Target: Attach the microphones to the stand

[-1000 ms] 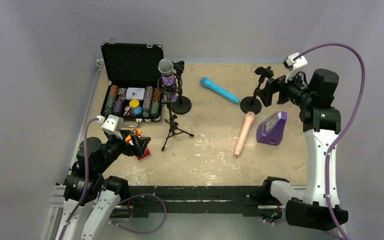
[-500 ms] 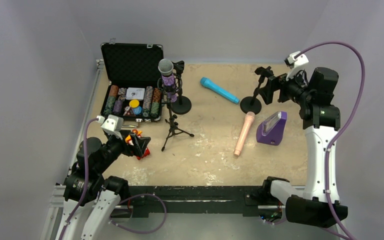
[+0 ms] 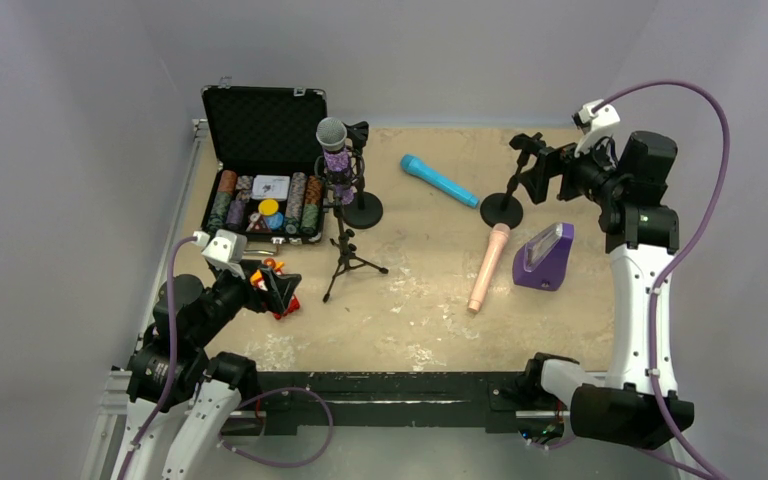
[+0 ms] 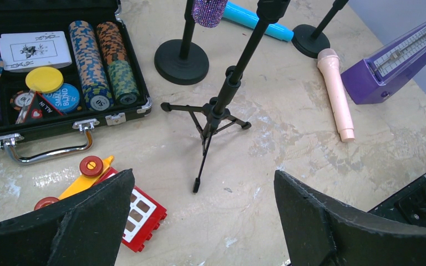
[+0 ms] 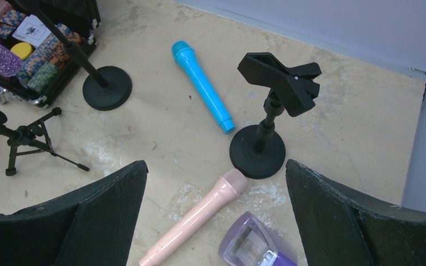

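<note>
Scuffed beige worktop (image 3: 420, 320), grey walls. Blue microphone (image 5: 202, 86) and pink microphone (image 5: 191, 219) lie loose beside the empty clip stand (image 5: 280, 83), probably awaiting mounting. The purple microphone (image 3: 335, 150) already stands mounted, well left of it. The left jaws and right jaws gape wide, empty.

Open table at the near middle; clutter at left and right.
I see bare table (image 3: 410, 320) between the tripod stand (image 3: 345, 256) and the pink microphone (image 3: 488, 268); the blue microphone (image 3: 440, 181) lies in the lane beyond; the clip stand (image 3: 506, 200) and purple metronome (image 3: 545, 256) crowd the right; the open chip case (image 3: 265, 200) blocks the far left.
</note>
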Robot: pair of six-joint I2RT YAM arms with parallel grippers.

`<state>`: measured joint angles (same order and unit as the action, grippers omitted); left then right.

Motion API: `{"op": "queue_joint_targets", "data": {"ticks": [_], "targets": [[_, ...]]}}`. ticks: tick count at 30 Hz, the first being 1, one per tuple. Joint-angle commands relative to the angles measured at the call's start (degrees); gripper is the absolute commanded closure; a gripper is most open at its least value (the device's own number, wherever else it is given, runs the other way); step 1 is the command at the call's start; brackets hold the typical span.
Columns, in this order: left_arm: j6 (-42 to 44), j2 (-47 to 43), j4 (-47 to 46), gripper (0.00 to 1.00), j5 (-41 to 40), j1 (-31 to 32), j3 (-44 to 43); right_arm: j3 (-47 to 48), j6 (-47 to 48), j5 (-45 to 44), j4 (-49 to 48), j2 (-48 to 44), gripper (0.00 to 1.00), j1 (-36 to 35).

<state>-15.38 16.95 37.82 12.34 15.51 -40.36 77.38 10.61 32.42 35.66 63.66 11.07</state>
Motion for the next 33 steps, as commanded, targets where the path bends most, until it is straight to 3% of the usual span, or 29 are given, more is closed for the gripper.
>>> {"op": "queue_joint_targets", "data": {"ticks": [1, 22, 33], "targets": [[1.2, -0.5, -1.5, 0.01, -0.4, 0.0, 0.0, 0.0, -1.0, -0.7, -2.4, 0.1, 0.01, 0.5], [1.2, -0.3, -1.5, 0.01, -0.7, 0.0, 0.1, 0.4, -4.3, -0.1, -9.6, 4.9, 0.01, 1.1], [1.2, 0.0, -1.4, 0.01, -1.0, 0.0, 0.1, 2.0, 25.4, 9.1, -4.7, 11.0, 0.03, 1.0]]}}
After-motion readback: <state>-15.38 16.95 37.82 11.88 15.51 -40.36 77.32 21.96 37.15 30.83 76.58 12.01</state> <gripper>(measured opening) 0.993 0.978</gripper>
